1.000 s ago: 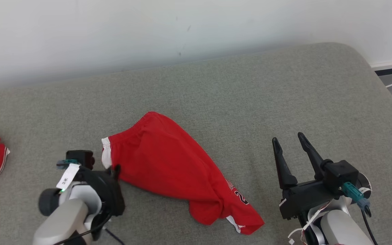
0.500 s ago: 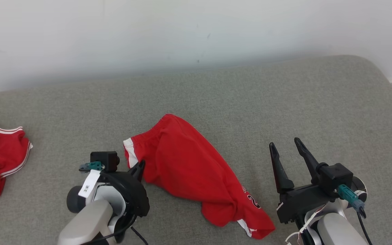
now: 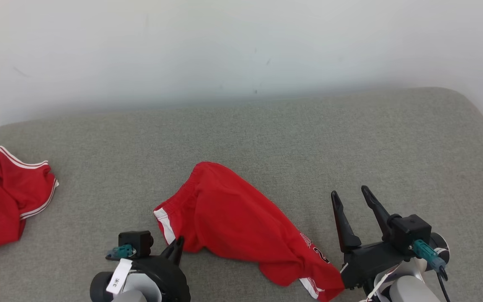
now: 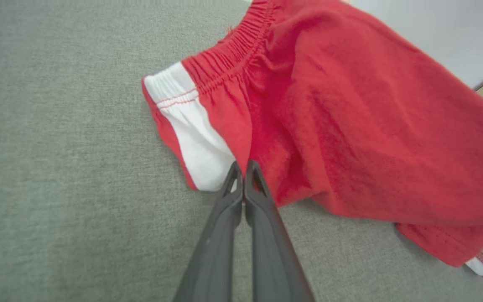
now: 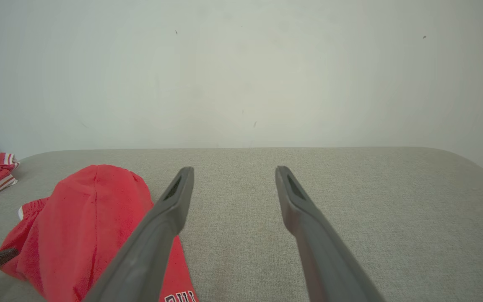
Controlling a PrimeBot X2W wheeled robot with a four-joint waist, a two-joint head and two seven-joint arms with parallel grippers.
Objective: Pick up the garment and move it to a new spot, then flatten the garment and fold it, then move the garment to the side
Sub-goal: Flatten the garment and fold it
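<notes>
spare garment (image 3: 2, 201): 9 o'clock, out of play | left gripper (image 4: 243, 167): clenched on shorts (image 3: 241, 218) edge at their 8 o'clock, likely for lifting | shorts: crumpled, cushion (image 3: 266, 134) 6 o'clock | right gripper (image 3: 349, 191): spread, empty, waiting at shorts' 4 o'clock

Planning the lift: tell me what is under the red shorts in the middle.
Grey cushion shows around the red shorts, so they lie on it. The fabric humps up, and whatever is beneath that hump is covered.
</notes>
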